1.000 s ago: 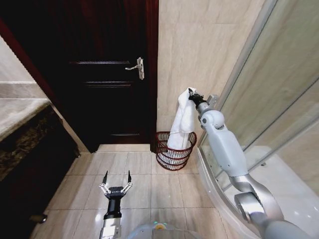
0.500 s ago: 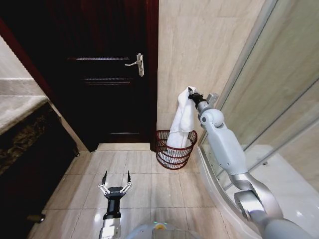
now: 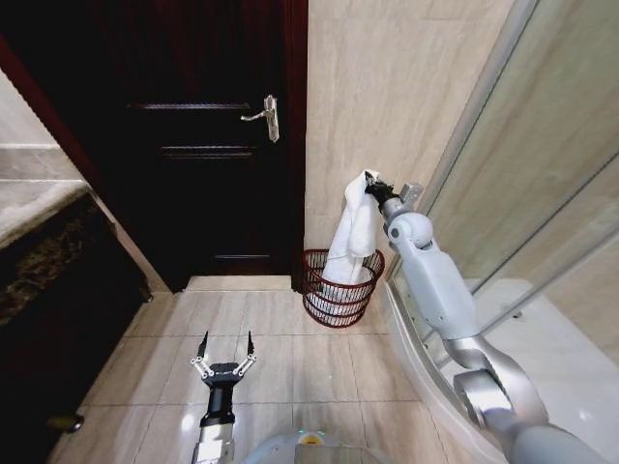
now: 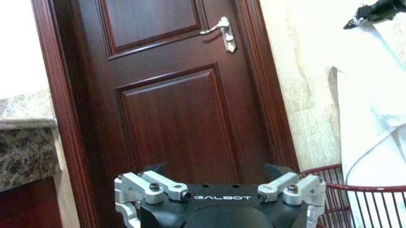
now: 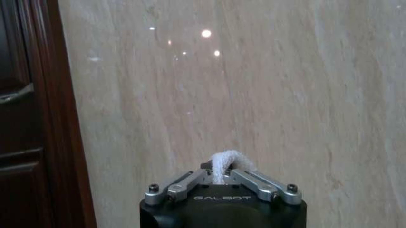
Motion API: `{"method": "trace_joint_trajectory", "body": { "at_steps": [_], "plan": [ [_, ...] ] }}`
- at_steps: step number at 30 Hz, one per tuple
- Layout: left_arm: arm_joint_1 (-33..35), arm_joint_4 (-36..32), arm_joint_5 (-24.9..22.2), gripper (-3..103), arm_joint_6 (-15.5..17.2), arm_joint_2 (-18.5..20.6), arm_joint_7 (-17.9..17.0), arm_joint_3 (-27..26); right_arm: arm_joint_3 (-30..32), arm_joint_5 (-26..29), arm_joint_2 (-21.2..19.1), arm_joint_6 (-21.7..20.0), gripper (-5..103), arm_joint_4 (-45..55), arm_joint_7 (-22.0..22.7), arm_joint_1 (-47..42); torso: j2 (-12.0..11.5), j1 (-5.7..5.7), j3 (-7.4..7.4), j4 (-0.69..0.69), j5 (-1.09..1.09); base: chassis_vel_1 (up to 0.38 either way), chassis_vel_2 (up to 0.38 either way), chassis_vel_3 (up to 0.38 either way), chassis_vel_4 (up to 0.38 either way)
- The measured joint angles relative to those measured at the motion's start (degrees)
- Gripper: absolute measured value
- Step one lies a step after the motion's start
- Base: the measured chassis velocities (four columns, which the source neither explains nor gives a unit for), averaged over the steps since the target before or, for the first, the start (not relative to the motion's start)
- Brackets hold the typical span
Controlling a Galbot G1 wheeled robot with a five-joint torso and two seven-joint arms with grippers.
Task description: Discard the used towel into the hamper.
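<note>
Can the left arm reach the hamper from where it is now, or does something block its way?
Probably yes. The left gripper hangs open and low over bare floor tiles, and nothing stands between it and the hamper. Only the towel, held by the right gripper, hangs down into the hamper.

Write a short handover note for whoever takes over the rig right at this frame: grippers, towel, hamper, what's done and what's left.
Right gripper: shut on the top of the white towel, raised near the tiled wall beside the dark door.
Left gripper: open, idle, low over the floor tiles in front of the base.
Hamper: on the floor at the foot of the wall, directly under the towel; the towel's lower end hangs inside it.
Done: towel grasped and held over the hamper.
Left: release the towel so it drops in, then pull the right arm back.
</note>
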Motion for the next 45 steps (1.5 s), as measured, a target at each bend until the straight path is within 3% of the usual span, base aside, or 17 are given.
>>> {"method": "trace_joint_trajectory", "body": {
  "at_steps": [45],
  "plan": [
    [0.5,-0.1,0.4,100,-0.1,0.0,0.0,0.4,0.0,0.0,-0.3,-0.1,2,1.1,0.4,-0.5,-10.4,-3.75,-6.68,0.00,-0.01,0.000,0.000,0.000,0.000]
  ]
}}
